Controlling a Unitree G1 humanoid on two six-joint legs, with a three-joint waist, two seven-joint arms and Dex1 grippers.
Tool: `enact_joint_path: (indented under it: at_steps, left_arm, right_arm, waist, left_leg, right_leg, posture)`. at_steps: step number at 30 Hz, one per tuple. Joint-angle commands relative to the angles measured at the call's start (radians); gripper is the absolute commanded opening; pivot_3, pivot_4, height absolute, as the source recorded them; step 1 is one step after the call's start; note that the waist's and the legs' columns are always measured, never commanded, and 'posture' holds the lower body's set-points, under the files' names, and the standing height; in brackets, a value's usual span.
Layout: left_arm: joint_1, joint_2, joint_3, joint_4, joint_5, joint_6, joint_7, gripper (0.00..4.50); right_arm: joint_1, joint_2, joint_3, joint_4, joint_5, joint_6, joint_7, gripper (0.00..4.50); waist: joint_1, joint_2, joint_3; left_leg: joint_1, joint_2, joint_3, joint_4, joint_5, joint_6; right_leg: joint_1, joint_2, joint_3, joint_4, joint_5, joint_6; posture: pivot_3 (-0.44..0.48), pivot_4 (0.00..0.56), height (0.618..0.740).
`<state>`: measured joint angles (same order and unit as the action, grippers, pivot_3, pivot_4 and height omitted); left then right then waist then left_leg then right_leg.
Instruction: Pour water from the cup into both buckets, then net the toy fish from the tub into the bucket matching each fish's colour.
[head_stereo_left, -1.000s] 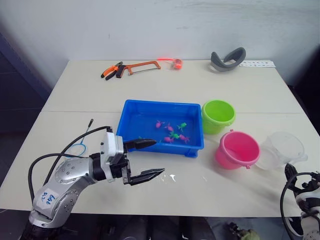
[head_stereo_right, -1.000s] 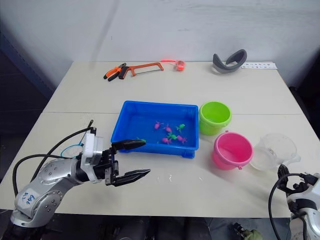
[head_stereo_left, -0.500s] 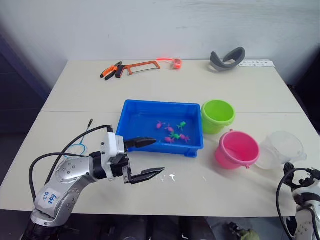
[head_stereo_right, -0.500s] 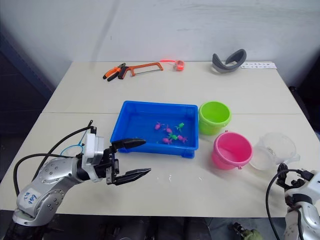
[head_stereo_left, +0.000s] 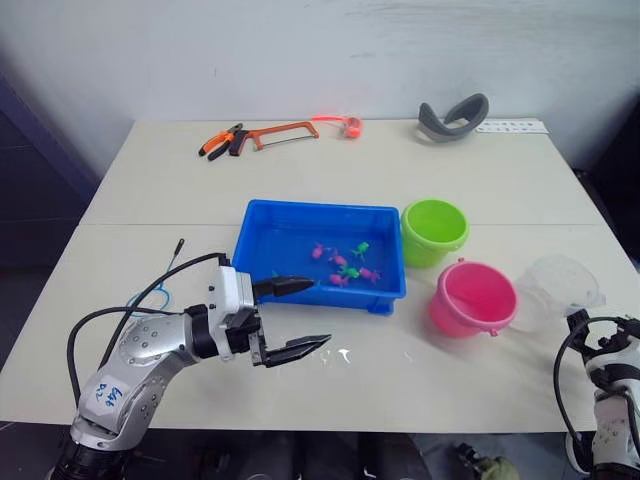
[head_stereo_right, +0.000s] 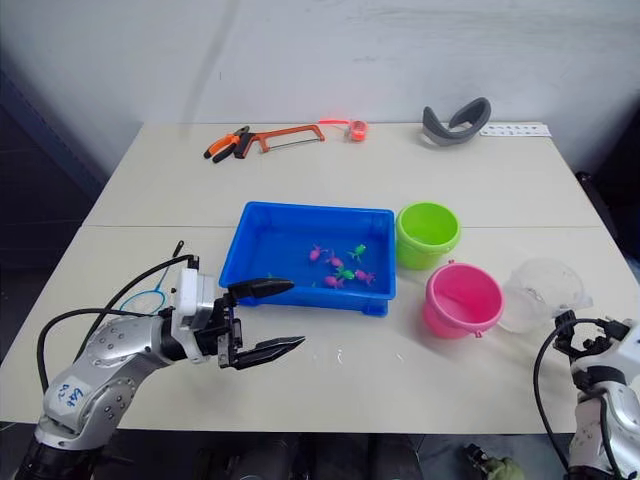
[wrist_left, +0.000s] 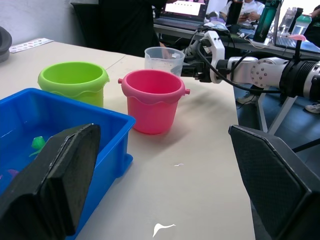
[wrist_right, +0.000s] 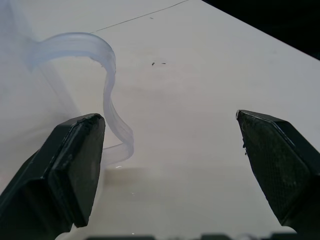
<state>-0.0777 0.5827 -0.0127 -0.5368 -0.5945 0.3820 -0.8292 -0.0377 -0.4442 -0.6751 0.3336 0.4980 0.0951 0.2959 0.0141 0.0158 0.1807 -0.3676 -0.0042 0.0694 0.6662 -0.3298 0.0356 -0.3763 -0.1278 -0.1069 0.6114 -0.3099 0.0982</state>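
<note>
right wrist view: fingers wide beside the cup handle

the right gripper (wrist_right: 170, 165) is spread wide, with the clear measuring cup's handle (wrist_right: 107, 95) just beside one finger and nothing held. over the table (head_stereo_left: 330, 160), the measuring cup (head_stereo_left: 562, 285) stands by the pink bucket (head_stereo_left: 473, 298), the lime green bucket (head_stereo_left: 434, 231) next to the blue tub (head_stereo_left: 300, 222) with its pink and green toy fish (head_stereo_left: 340, 266). the left gripper (head_stereo_left: 290, 319) hovers agape and empty near the tub's front corner. the net (head_stereo_left: 150, 297) lies behind the left arm.

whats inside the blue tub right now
The tub holds several small toy fish, pink and green, clustered toward its right end. Its near wall hides part of the floor, so an exact count is uncertain.
</note>
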Motion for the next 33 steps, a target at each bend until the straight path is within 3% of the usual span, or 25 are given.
enact_joint_path:
  at_steps: [1, 3, 5, 8, 13, 24, 33]
  left_arm:
    - [-0.007, 0.001, 0.008, -0.027, -0.003, -0.01, 0.0, 4.47]
    - [-0.012, 0.004, 0.01, -0.022, -0.003, -0.009, -0.003, 4.47]
    - [-0.017, 0.005, 0.012, -0.018, -0.001, -0.011, -0.005, 4.5]
    - [-0.018, 0.004, 0.011, -0.016, 0.002, -0.012, -0.004, 4.5]
    - [-0.015, 0.0, 0.008, -0.015, 0.01, -0.017, 0.0, 4.5]
    - [-0.001, -0.012, 0.014, 0.002, 0.017, -0.034, 0.001, 4.5]
    - [-0.03, -0.01, 0.002, 0.054, 0.016, -0.048, -0.045, 4.5]
  right_arm:
    - [-0.022, -0.036, -0.004, 0.026, 0.01, -0.019, 0.045, 4.5]
    - [-0.036, -0.05, 0.002, 0.048, 0.009, -0.021, 0.074, 4.5]
    - [-0.049, -0.057, 0.003, 0.066, 0.017, -0.02, 0.104, 3.98]
    - [-0.051, -0.075, 0.017, 0.086, -0.006, -0.044, 0.153, 2.75]
    - [-0.045, -0.074, 0.016, 0.079, 0.016, -0.052, 0.191, 0.2]
    - [-0.007, -0.101, -0.019, -0.057, 0.066, -0.037, 0.209, 0.09]
    - [0.035, -0.22, -0.062, -0.282, 0.049, 0.043, 0.155, 0.09]
  waist:
    - [0.0, 0.0, 0.0]
    - [-0.001, 0.0, 0.0]
    - [-0.001, 0.0, 0.0]
    - [-0.001, 0.0, 0.0]
    - [0.001, 0.0, 0.0]
    - [0.0, 0.001, 0.001]
    - [0.008, 0.003, 0.002]
  left_leg:
    - [0.0, 0.0, 0.0, 0.0, 0.0, 0.0]
    - [0.0, 0.0, 0.0, 0.0, 0.0, 0.0]
    - [0.0, 0.0, 0.0, 0.0, 0.0, 0.0]
    - [0.0, 0.0, 0.0, 0.0, 0.0, 0.0]
    - [0.0, 0.0, 0.0, 0.0, 0.0, 0.0]
    - [0.0, 0.0, 0.0, 0.0, 0.0, 0.0]
    - [-0.001, 0.0, 0.0, 0.0, 0.0, 0.0]
  right_leg:
    - [0.0, 0.0, 0.0, 0.0, 0.0, 0.0]
    - [0.0, 0.0, 0.0, 0.0, 0.0, 0.0]
    - [0.0, 0.0, 0.0, 0.0, 0.0, 0.0]
    - [0.0, 0.0, 0.0, 0.0, 0.0, 0.0]
    - [0.0, 0.0, 0.0, -0.001, 0.0, 0.0]
    - [0.0, 0.0, -0.001, -0.001, 0.0, 0.0]
    - [0.0, 0.0, -0.001, -0.001, 0.0, 0.0]
  posture:
    - [0.0, 0.15, 0.74]
    - [0.0, 0.15, 0.74]
    - [0.0, 0.15, 0.74]
    - [0.0, 0.15, 0.74]
    - [0.0, 0.15, 0.74]
    - [0.0, 0.15, 0.74]
    - [0.0, 0.15, 0.74]
